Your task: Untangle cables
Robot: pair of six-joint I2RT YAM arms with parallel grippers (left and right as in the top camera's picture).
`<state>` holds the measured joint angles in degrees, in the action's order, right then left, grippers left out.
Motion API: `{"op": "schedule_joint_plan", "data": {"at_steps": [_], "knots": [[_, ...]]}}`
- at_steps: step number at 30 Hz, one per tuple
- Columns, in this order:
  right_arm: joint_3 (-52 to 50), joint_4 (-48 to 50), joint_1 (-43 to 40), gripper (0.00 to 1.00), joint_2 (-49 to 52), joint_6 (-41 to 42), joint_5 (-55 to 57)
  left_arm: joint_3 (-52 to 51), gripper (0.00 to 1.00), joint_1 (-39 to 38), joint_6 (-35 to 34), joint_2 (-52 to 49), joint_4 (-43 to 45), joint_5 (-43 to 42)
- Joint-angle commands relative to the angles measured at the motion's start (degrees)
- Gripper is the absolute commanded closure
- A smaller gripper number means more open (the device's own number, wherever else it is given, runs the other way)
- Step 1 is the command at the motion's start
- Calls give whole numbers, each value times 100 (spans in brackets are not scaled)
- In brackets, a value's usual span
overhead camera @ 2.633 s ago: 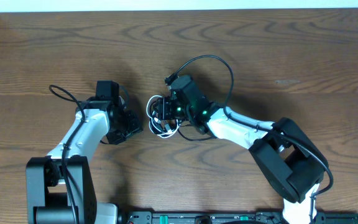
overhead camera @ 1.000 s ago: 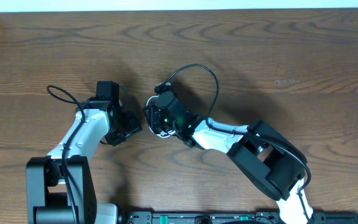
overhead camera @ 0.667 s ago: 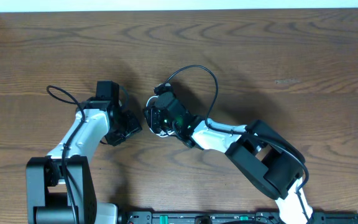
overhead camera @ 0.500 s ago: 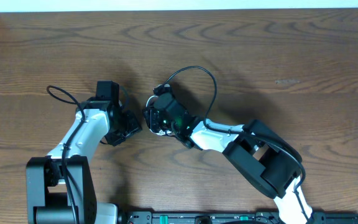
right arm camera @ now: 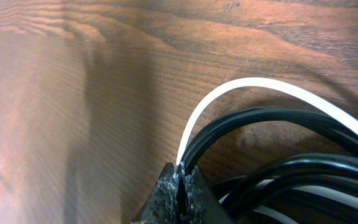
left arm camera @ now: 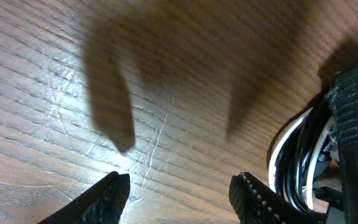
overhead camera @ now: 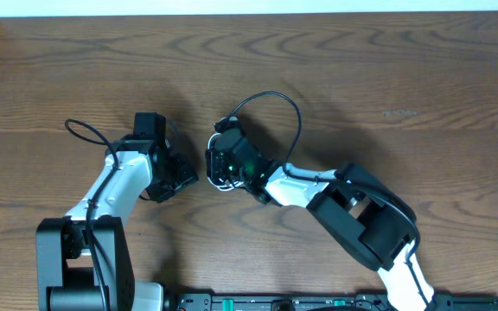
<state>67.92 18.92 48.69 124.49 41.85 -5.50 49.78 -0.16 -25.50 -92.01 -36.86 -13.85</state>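
Cables (overhead camera: 220,181) lie bunched in a small tight coil on the wooden table (overhead camera: 379,69), directly under the tip of the right gripper (overhead camera: 223,168) and partly hidden by it; from overhead the coil looks roundish, with no clear long axis, only a rim of white and black peeping out at the gripper's lower left; in the right wrist view the white cord (right arm camera: 260,86) rises from the right gripper (right arm camera: 179,182), bends over and runs away to the right, and the black cords (right arm camera: 278,118) follow the same curve just beneath it, so the strands there lie mainly left to right; no plug end can be made out; the right gripper's fingers (right arm camera: 165,193) are pressed fully together, and the white cord and a black one run straight into the seam between them, pinched there as far as can be seen; the left gripper (overhead camera: 184,179) sits just to the left of the right gripper, apart from the coil; its fingers (left arm camera: 110,193) stand about half open over bare wood, gripping nothing; in its view the cables (left arm camera: 288,155) show at the right edge as near-upright curved strands, beside the ribbed black finger of the right gripper; above the right gripper arches the arm's own thicker wire (overhead camera: 299,117).
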Motion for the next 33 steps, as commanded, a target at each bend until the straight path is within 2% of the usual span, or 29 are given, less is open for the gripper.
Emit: {"op": "schedule_joint_plan", "data": {"at_steps": [1,12,21,26,33], "knots": [[-57,-72,-275,99,-138,-76,-1056,-7,42,15,39,-48,-17,-173],[-57,-232,-739,99,-472,-79,-2688,-7,38,15,852,-48,205,-1298],[-57,330,-863,99,-487,39,-3654,-7,38,15,852,-48,225,-1294],[-57,581,-883,99,-492,144,-3829,-7,38,15,852,-48,221,-1220],[-57,728,-1084,99,-492,251,-4341,-7,38,15,632,-48,114,-590]]}}
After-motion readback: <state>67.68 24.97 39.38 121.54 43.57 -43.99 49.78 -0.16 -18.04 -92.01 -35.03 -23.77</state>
